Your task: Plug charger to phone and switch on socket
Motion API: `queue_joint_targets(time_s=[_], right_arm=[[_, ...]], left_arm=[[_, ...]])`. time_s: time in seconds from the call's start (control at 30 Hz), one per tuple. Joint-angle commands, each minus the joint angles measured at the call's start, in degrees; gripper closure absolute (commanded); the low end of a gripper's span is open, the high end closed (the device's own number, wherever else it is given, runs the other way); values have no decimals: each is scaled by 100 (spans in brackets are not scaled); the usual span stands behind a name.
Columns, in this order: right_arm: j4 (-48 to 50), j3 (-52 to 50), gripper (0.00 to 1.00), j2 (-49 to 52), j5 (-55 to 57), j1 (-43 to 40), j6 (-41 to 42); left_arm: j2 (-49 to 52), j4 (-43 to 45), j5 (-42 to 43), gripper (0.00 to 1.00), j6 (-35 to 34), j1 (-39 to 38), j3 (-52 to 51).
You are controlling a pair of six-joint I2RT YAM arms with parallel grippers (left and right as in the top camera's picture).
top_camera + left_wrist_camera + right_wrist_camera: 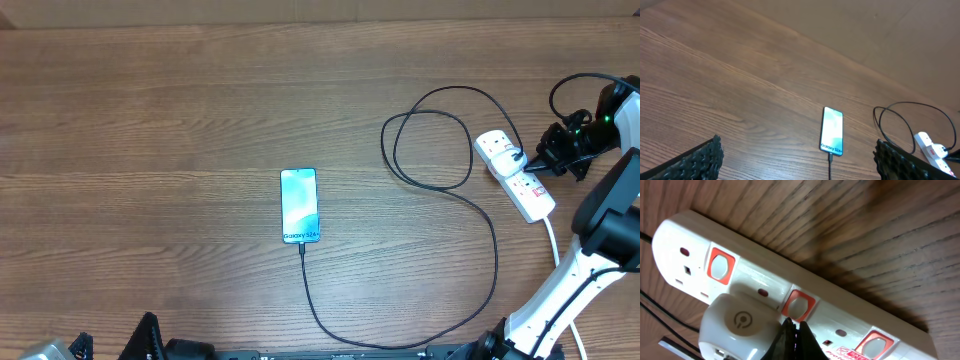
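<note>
The phone (299, 205) lies flat mid-table, teal screen up; it also shows in the left wrist view (832, 130). The charger's black cable (494, 260) has its tip in the phone's near end and runs in loops to the socket (515, 175) at the right. A white adapter (737, 325) sits plugged into the socket (850, 315). My right gripper (796, 330) is shut, with its tips on the socket at the edge of the middle red switch (799, 305), beside the adapter. My left gripper (797, 160) is open and empty, raised high at the near edge.
The socket's white cord (553, 245) runs toward the near right, beside my right arm (600, 215). Two other red switches (721, 265) (875, 345) flank the middle one. The cable's loops (910, 103) lie left of the socket.
</note>
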Motion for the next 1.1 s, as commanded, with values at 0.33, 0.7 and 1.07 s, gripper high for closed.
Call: queue_joint_targets(time_s=[0.33, 0.7, 1.07], right_arm=[[85, -46, 96, -26, -39, 7, 116], [586, -584, 96, -48, 599, 192, 472], [-400, 977, 96, -706, 1134, -17, 927]], left_arm=[[-66, 4, -74, 0, -72, 42, -20], [-66, 4, -74, 0, -72, 42, -20], [-66, 4, -74, 0, -72, 42, -20]])
